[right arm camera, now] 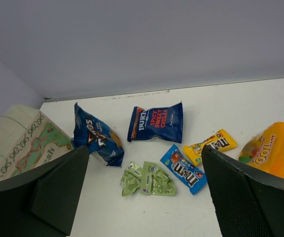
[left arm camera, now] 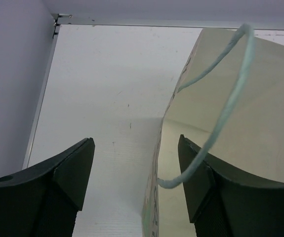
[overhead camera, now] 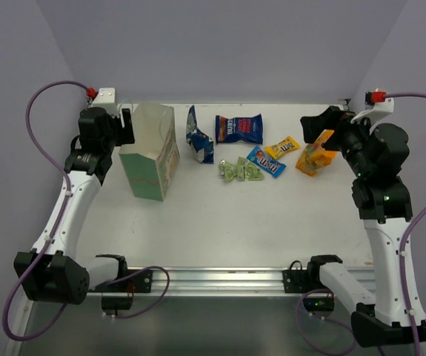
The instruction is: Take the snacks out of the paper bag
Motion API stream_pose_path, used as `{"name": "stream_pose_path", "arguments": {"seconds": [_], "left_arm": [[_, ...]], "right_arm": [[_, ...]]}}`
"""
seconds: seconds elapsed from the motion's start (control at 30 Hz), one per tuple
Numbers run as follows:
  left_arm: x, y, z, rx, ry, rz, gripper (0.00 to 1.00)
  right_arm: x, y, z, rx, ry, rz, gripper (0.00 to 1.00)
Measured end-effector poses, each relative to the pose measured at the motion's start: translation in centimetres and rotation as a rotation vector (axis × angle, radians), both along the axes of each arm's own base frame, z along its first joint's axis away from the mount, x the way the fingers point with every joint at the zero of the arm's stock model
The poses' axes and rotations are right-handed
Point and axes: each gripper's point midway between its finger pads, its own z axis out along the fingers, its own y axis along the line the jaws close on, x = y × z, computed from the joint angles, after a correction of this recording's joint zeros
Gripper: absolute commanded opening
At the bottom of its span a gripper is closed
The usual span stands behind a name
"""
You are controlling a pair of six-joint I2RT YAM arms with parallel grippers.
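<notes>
1. The paper bag (overhead camera: 151, 152) stands at the left rear of the table (overhead camera: 272, 215), its decorated panel facing the snacks.
2. The left hand (overhead camera: 126, 124) is at the bag's far left corner. In the wrist view its jaws are parted; the bag's edge lies between them and a string handle (left arm camera: 230, 98) loops in front of one finger, but nothing is clamped.
3. The snacks lie on the table to the right of the bag: two dark blue chip bags (overhead camera: 200, 137) (overhead camera: 238, 128), pale green sachets (overhead camera: 240, 170), a blue candy pack (overhead camera: 266, 161), a yellow candy pack (overhead camera: 281, 147), and an orange pouch (overhead camera: 315, 158).
4. The right hand (right arm camera: 144, 150) hangs over the orange pouch with its fingers spread wide, holding nothing.
</notes>
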Motion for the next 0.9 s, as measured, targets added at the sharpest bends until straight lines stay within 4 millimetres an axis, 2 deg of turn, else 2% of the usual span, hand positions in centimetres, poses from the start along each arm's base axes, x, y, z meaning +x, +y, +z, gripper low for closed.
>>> {"name": "stream_pose_path", "arguments": {"seconds": [0.13,0.27,0.4,0.53,0.7,0.9], "left_arm": [[-1.0,-0.1,2.7,-0.007,-0.043,-0.006,0.85],[-2.7,0.0,7.9,-0.017,-0.146,-0.012,0.94],[-6.0,0.1,13.7,-0.025,-0.277,-0.017,1.00],[-10.4,0.2,19.2,-0.034,-0.418,-0.033,1.00],[-15.1,0.3,22.3,-0.034,-0.508,-0.050,1.00],[-19.0,0.2,23.8,-0.029,-0.554,-0.069,1.00]], "right_arm": [[-1.0,-0.1,0.7,-0.015,-0.017,0.000,0.99],[-2.8,-0.4,2.7,-0.035,-0.074,-0.005,0.99],[-5.5,-1.3,5.0,-0.050,-0.160,-0.040,0.99],[-9.0,-2.2,7.3,-0.067,-0.266,-0.082,0.99],[-12.8,-3.3,9.7,-0.091,-0.400,-0.127,0.99],[-16.5,-5.0,11.4,-0.112,-0.521,-0.192,0.99]]}}
